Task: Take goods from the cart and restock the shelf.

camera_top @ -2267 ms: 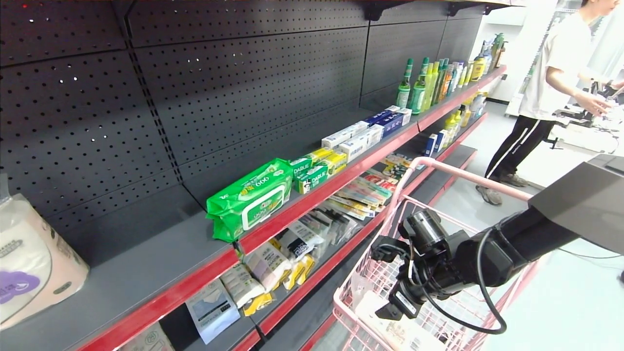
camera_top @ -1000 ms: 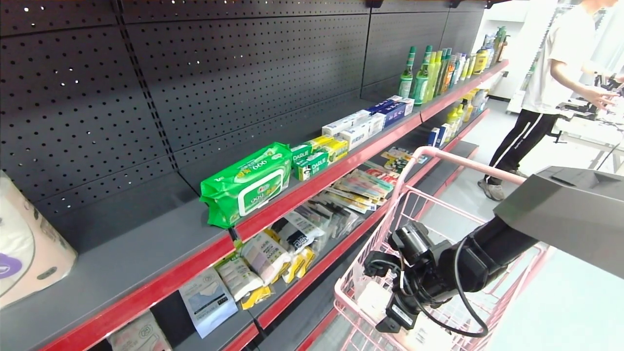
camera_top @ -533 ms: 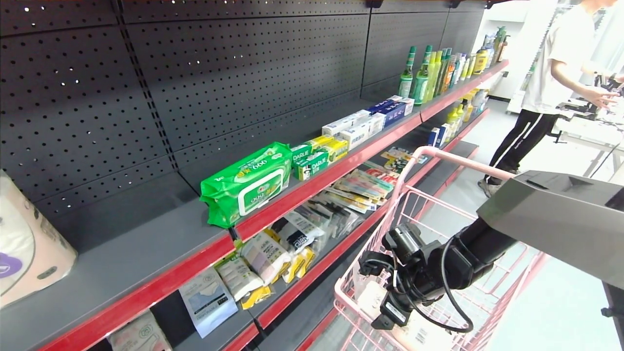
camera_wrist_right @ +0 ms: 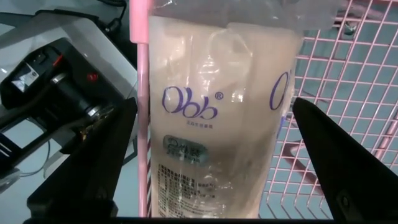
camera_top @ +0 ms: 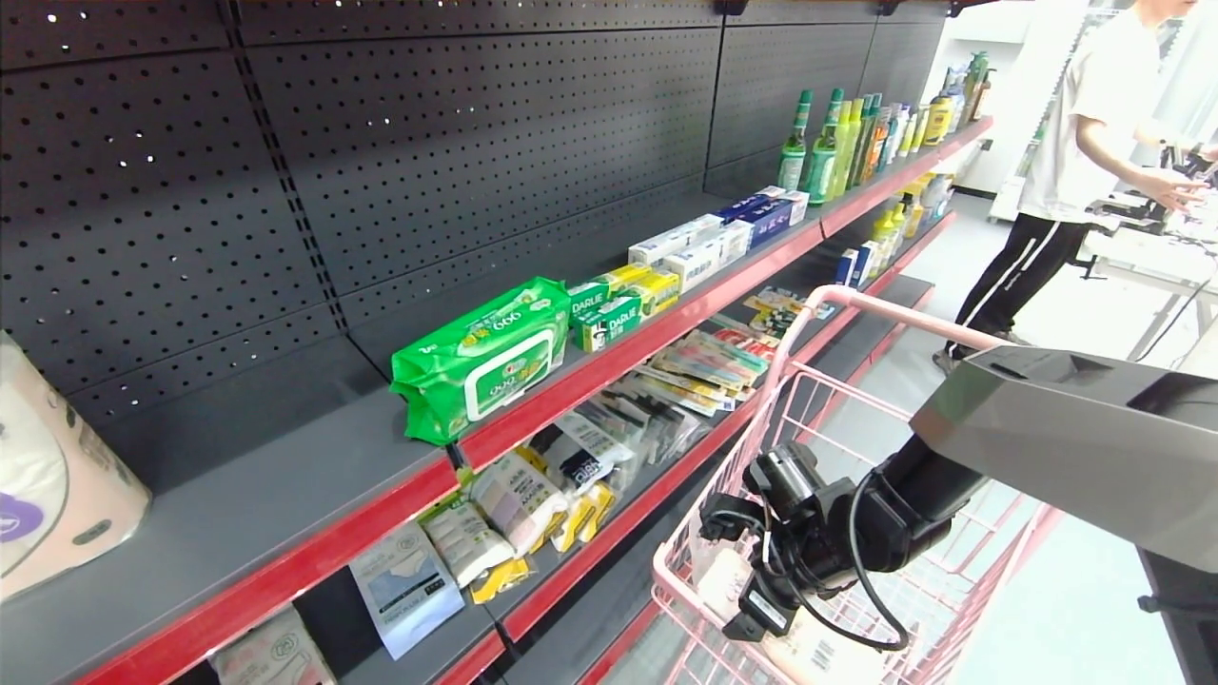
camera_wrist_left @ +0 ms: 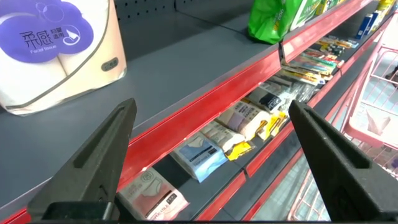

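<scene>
A cream, see-through soft pack (camera_wrist_right: pixel 211 124) lies inside the pink wire cart (camera_top: pixel 904 328), against its side rail. My right gripper (camera_wrist_right: pixel 211 186) hangs just over it, open, one finger on each side of the pack and not touching it. From the head, that gripper (camera_top: pixel 747 618) sits low in the cart's near corner above the pale pack (camera_top: pixel 818 658). My left gripper (camera_wrist_left: pixel 211 180) is open and holds nothing, level with the red-edged top shelf (camera_wrist_left: pixel 186 68). The grey shelf (camera_top: pixel 285 476) has bare room between a tissue pack (camera_top: pixel 48 495) and green wipes (camera_top: pixel 481 357).
Toothpaste boxes (camera_top: pixel 618 309) and green bottles (camera_top: pixel 818 152) line the shelf farther right. Lower shelves hold small sachets (camera_top: pixel 514 514) and toothbrush cards (camera_top: pixel 704 366). A perforated black back panel rises behind. A person stands at a table at the far right, apart from the cart.
The head camera tilted a little after the oldest frame. My right arm has sunk deeper into the cart, its gripper moving down and toward the near corner.
</scene>
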Motion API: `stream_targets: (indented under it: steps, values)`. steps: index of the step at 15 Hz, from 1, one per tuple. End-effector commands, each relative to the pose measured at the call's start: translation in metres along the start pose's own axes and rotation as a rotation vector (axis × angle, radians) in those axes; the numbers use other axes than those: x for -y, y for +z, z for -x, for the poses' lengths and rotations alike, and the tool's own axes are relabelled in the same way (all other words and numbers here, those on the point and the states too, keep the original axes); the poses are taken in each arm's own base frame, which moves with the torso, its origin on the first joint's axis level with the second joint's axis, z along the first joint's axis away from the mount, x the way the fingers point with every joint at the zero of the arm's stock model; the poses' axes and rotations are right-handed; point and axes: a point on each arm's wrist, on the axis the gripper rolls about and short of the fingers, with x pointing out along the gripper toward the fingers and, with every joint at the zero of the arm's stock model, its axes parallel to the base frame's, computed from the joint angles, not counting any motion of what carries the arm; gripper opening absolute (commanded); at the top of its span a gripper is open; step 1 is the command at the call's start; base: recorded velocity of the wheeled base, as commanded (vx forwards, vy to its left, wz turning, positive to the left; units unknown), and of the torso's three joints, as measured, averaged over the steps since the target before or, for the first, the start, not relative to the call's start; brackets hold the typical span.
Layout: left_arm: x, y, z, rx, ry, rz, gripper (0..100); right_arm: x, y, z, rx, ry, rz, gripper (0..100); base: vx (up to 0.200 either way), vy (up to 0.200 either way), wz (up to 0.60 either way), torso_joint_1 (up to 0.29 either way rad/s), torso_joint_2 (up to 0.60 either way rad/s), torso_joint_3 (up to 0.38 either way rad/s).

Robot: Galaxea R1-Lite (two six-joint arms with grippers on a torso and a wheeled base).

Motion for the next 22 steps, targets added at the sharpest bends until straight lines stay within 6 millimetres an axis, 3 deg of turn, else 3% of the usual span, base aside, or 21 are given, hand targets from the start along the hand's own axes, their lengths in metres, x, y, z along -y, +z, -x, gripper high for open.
stream_targets:
  steps: [1,22]
  values:
    - [0.0,0.0,0.0,0.001,0.001,0.0,100,0.004,-0.001,-0.002,-0.002,-0.003,-0.01,100,0.0,0.0,0.0,0.0,0.0,0.0]
    - [0.0,0.0,0.0,0.001,0.001,-0.004,100,0.034,-0.014,0.008,0.006,-0.048,-0.066,100,0.0,0.0,0.0,0.0,0.0,0.0]
